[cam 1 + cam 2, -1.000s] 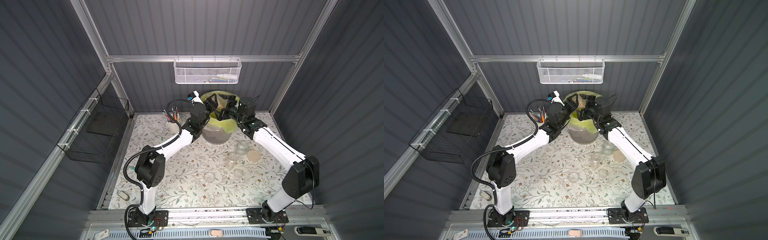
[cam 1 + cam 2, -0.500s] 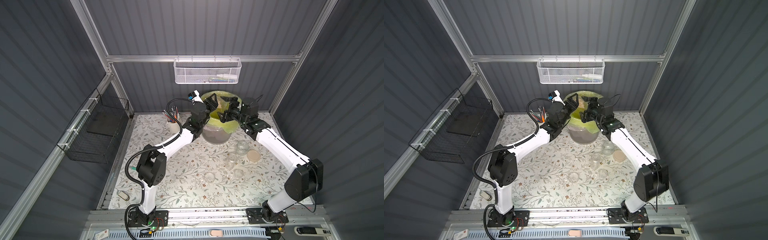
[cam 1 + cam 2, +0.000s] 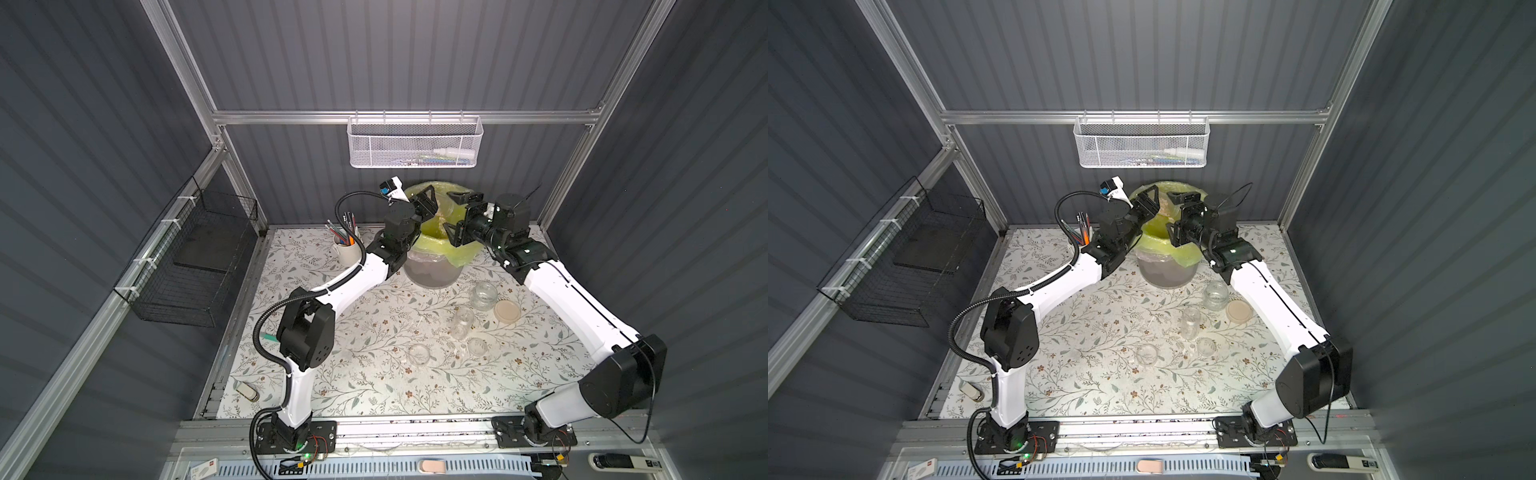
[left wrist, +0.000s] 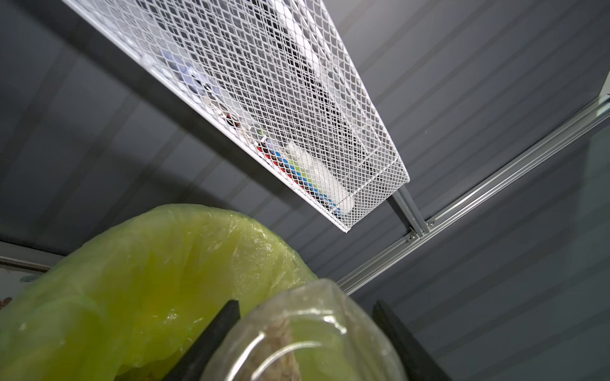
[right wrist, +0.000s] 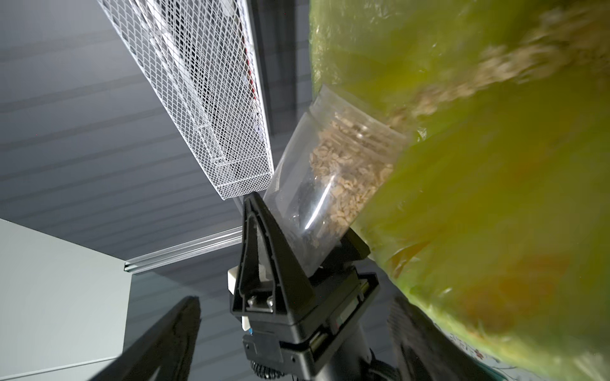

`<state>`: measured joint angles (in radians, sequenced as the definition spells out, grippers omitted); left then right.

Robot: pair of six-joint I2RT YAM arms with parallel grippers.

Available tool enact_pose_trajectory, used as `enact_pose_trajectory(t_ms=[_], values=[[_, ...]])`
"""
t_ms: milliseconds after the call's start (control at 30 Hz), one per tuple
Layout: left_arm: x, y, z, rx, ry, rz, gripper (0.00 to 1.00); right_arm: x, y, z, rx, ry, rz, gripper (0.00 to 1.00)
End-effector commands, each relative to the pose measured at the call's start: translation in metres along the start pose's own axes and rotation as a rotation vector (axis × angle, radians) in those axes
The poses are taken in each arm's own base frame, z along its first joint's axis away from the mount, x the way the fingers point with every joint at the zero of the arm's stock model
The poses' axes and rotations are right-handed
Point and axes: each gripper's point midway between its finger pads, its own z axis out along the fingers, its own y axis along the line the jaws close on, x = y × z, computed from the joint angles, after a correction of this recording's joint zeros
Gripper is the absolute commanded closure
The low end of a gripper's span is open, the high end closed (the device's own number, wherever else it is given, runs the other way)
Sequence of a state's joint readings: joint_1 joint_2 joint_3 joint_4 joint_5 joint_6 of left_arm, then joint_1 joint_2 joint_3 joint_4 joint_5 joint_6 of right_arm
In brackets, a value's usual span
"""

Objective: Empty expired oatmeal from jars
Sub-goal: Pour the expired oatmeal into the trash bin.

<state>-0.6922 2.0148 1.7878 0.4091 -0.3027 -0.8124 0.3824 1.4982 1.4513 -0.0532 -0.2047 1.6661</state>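
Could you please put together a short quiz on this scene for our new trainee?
1. True or false: the left pincer holds a jar tilted over the bin, with oatmeal spilling out.
2. The beige lid lies: A) in the bin; B) on the table beside the squat jar; C) on that jar.
3. Is the right pincer open or shut?
Key: 1 true; 2 B; 3 open.
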Motion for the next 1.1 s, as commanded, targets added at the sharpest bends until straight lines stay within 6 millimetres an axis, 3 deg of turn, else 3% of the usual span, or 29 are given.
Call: enact_pose_trajectory(t_ms=[0,233,467,767,1067], values=[[-0.014,-0.015,0.002,0.033,-0.022,0.044,0.78,-0.006,0.007,-0.012,0.009,-0.041,-0.057,0.10],[-0.008,-0.022,0.009,0.046,0.021,0.129,0.78,-0.016,0.014,-0.027,0.007,-0.072,-0.118,0.08],[-0.001,-0.022,0.011,0.044,0.080,0.245,0.78,-0.039,0.021,-0.062,-0.007,-0.145,-0.165,0.05],[0.012,-0.022,0.011,0.044,0.173,0.385,0.78,-0.052,0.011,-0.088,0.012,-0.185,-0.196,0.03],[0.028,-0.020,0.002,0.058,0.331,0.651,0.78,-0.060,-0.005,-0.114,0.056,-0.200,-0.266,0.01]])
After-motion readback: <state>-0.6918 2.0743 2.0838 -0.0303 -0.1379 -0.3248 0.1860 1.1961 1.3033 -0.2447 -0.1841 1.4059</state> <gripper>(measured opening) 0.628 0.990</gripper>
